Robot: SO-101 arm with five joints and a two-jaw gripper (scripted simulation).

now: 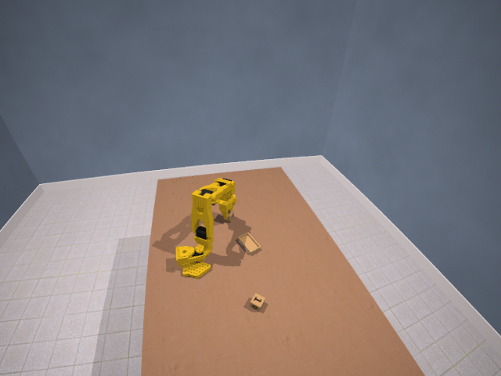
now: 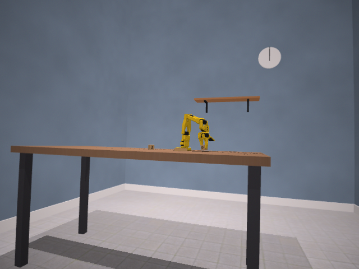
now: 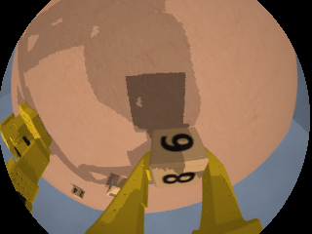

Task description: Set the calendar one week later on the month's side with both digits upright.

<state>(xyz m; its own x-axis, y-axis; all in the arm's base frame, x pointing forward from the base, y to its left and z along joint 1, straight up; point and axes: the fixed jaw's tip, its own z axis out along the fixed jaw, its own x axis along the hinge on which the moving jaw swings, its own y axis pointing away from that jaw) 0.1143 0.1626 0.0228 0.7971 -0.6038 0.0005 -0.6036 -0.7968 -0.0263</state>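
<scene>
The claw (image 1: 228, 215) (image 2: 203, 145) (image 3: 176, 171) of the yellow jointed arm (image 1: 202, 214) (image 2: 187, 127) is closed part-way, its fingers pressed on opposite sides of a pale wooden cube with black digits (image 1: 231, 214) (image 2: 202, 147) (image 3: 177, 153). The wrist view shows a 6 or 9 on one face and an 8 on another; this grip leaves both visible. The cube is low over the brown wooden bench (image 1: 307, 316) (image 2: 139, 153); contact cannot be told. Probably it is being set down for a fresh grip, to bring another digit forward.

The shallow wooden tray (image 1: 248, 244), cubeless, lies nearer the bench's far short edge than its near one, between the held cube and a second pale wooden cube (image 1: 257, 301) (image 2: 151, 147) (image 3: 78, 190), which rests with a 1 uppermost. Both cubes have yet to be seated. The long right edge stands well apart from the tray, which should allow turning room; towards the left edge, the arm's base limits movement.
</scene>
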